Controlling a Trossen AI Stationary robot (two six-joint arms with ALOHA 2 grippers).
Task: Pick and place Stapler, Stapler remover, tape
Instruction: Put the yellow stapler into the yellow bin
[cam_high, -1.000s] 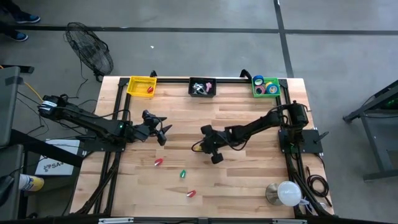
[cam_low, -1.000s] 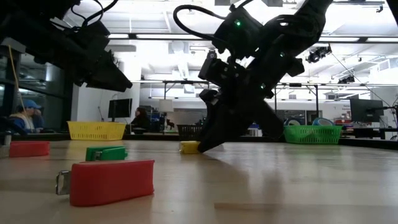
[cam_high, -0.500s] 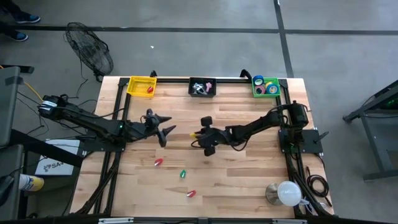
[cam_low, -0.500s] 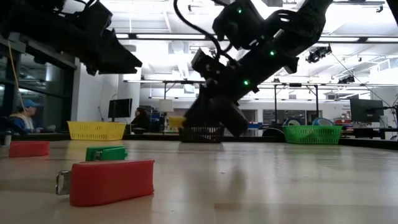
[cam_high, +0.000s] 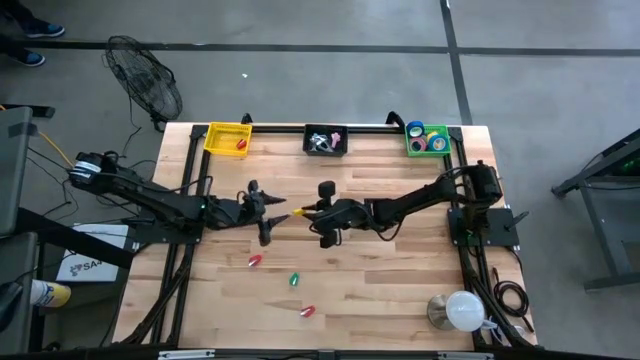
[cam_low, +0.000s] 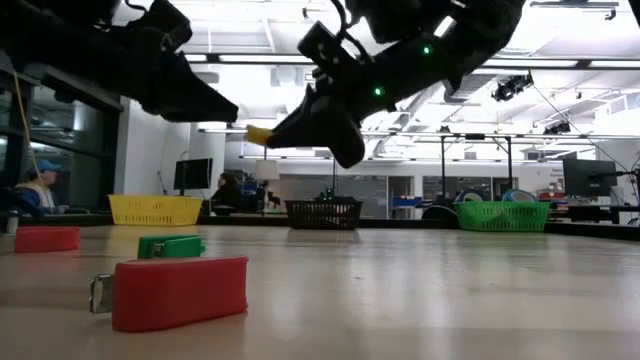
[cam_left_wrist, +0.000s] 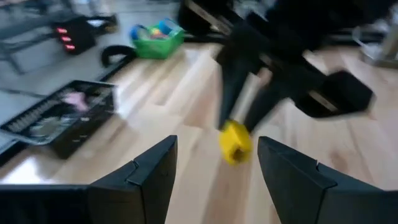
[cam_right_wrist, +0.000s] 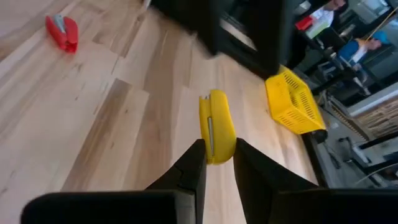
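Note:
A small yellow stapler (cam_right_wrist: 216, 124) hangs in the air above the middle of the table (cam_high: 400, 270), with my right gripper (cam_right_wrist: 217, 149) shut on it. The stapler (cam_high: 298, 213) points toward my left gripper (cam_high: 270, 215), which stands open just to its left. In the left wrist view the stapler (cam_left_wrist: 235, 142) hangs beyond my left gripper (cam_left_wrist: 216, 144), between its spread fingers but apart from them. Tape rolls (cam_high: 430, 137) lie in the green basket at the far right. I cannot tell which thing is the stapler remover. My right gripper pinches the stapler's near end (cam_right_wrist: 216, 152) between its two fingers. The fingers come nearly level from the table's right and lie along the stapler. Most of the stapler sticks out past the fingertips (cam_low: 262, 135), lifted clear of the table.
Two red staplers (cam_high: 254, 260) (cam_high: 307, 311) and a green one (cam_high: 294, 279) lie on the near half of the table. A yellow basket (cam_high: 227, 137) and a black basket (cam_high: 325, 140) stand along the far edge. A white lamp (cam_high: 462, 310) sits at the near right corner.
My right gripper has lifted the yellow stapler off the table, risen and tipped from pointing down to nearly level, carrying it toward my left gripper. My left gripper has moved a little toward the table's right and rolled, staying open.

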